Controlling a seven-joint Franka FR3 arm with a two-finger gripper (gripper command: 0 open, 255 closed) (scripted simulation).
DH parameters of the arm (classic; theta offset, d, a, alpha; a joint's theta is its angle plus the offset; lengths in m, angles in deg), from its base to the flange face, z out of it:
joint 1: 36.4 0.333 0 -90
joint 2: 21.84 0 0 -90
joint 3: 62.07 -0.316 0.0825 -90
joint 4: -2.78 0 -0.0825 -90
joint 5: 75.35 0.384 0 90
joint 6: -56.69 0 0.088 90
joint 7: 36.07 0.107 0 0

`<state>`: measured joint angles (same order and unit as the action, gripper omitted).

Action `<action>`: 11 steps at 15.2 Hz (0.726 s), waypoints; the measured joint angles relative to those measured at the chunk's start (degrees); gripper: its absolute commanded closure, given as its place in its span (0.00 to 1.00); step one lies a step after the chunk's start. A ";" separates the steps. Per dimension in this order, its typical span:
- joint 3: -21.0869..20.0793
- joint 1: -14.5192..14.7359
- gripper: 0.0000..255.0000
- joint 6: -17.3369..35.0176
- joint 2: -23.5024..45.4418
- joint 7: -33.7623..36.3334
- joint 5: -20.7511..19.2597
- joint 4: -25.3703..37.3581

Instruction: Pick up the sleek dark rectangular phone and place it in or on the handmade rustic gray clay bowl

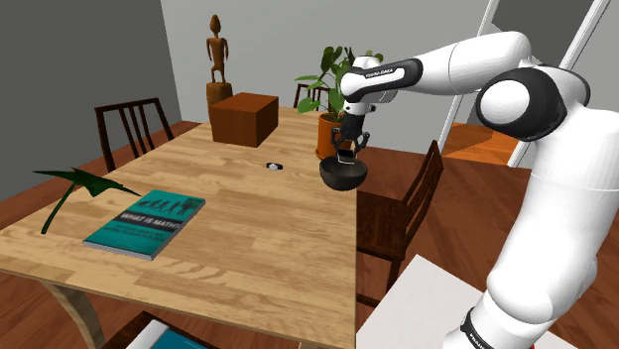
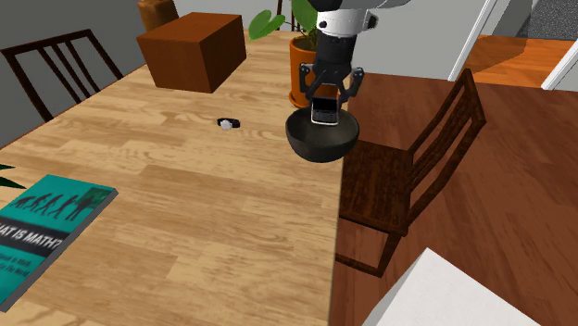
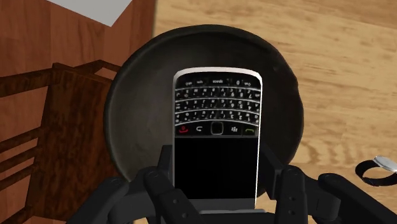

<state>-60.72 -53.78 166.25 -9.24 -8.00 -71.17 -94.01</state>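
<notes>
A black phone with a silver rim and a small keyboard hangs upright just over the dark grey bowl. My gripper is shut on its lower screen half, one finger on each long side. The bowl sits at the wooden table's edge on the second exterior view's right. There the phone hangs between the fingers of the gripper, its lower end at the bowl's rim. In the shoulder view the gripper stands straight above the bowl.
A small dark band-like object lies on the table near the bowl. A brown box, a carved figure and a potted plant stand at the far end. A teal book lies near the front. A dark wooden chair stands beside the bowl.
</notes>
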 measured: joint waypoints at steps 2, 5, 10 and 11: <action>0.00 0.00 1.00 1.33 0.22 -0.10 0.03 -1.11; -0.05 0.05 1.00 3.48 0.76 -0.18 0.11 -2.72; -0.03 0.00 1.00 4.57 0.99 -0.34 0.15 -3.56; -0.03 0.00 1.00 4.59 0.99 -0.34 0.15 -3.58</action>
<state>-60.75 -53.78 170.84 -8.25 -8.34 -71.02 -97.59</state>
